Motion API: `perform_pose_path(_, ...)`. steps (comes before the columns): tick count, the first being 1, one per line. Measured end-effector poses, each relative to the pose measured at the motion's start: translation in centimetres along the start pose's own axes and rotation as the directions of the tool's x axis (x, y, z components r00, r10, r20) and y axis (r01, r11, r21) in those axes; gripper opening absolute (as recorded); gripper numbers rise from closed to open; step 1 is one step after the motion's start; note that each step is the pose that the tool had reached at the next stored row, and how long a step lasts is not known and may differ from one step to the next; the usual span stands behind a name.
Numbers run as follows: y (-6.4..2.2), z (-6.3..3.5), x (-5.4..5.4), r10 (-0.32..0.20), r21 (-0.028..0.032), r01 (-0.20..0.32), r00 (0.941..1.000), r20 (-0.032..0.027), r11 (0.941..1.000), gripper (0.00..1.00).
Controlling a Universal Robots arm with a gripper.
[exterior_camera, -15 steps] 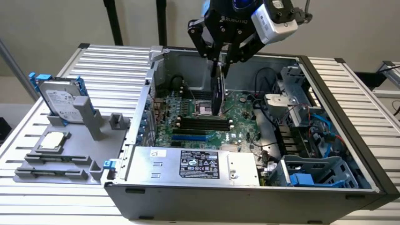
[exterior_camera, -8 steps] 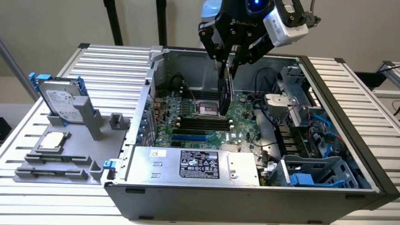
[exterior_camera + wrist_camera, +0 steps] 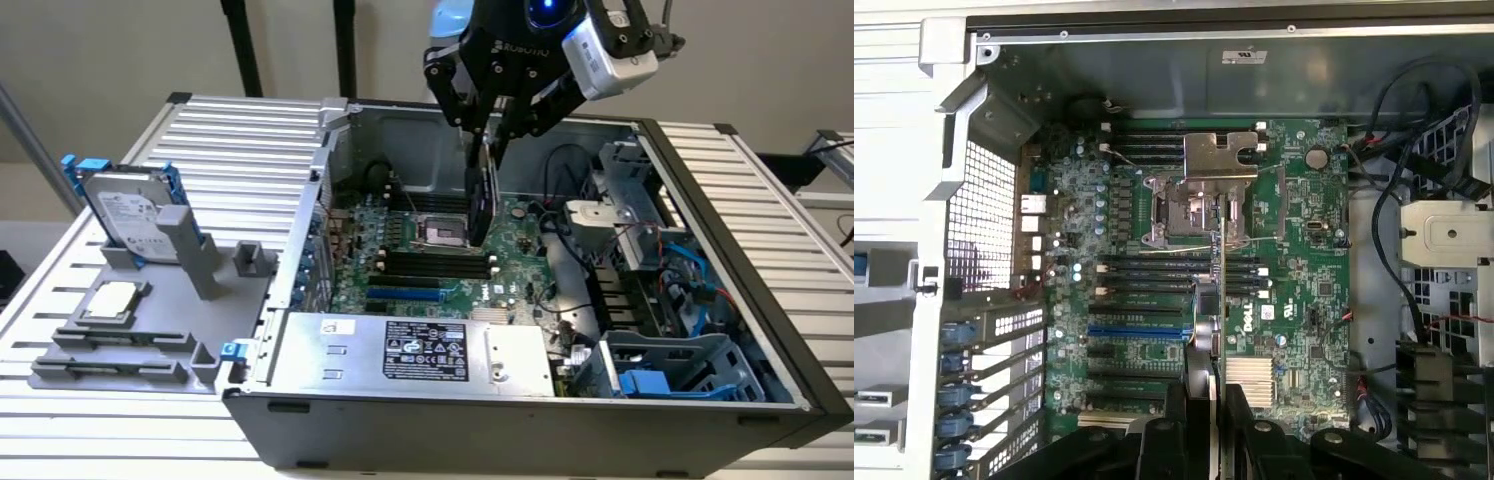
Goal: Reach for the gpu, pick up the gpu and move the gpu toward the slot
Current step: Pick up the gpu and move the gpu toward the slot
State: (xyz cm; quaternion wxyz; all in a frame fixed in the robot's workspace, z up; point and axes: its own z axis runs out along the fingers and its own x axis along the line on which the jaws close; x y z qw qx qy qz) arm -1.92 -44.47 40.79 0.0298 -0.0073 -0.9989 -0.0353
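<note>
Fingers of the gripper [image 3: 489,135] clamp the gpu [image 3: 483,205], which hangs edge-on and upright above the open computer case [image 3: 534,420], over the motherboard [image 3: 427,265]. In the wrist view the gripper [image 3: 1206,400] pinches the card [image 3: 1220,270], seen as a thin vertical edge over the processor socket [image 3: 1199,205] and the dark memory slots [image 3: 1154,270]. A blue expansion slot [image 3: 1134,329] lies at about eight o'clock from the card's lower end. In the exterior view, a hard drive [image 3: 131,212] stands in a grey holder [image 3: 134,340] at nine o'clock from the case, with a processor chip [image 3: 112,299] below it.
</note>
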Motion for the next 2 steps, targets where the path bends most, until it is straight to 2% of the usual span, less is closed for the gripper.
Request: perform_pose_path(2, 0.00, 0.00, 0.00, 0.000, 0.0000, 0.000, 1.0000, -0.0001, 1.0000, 0.26)
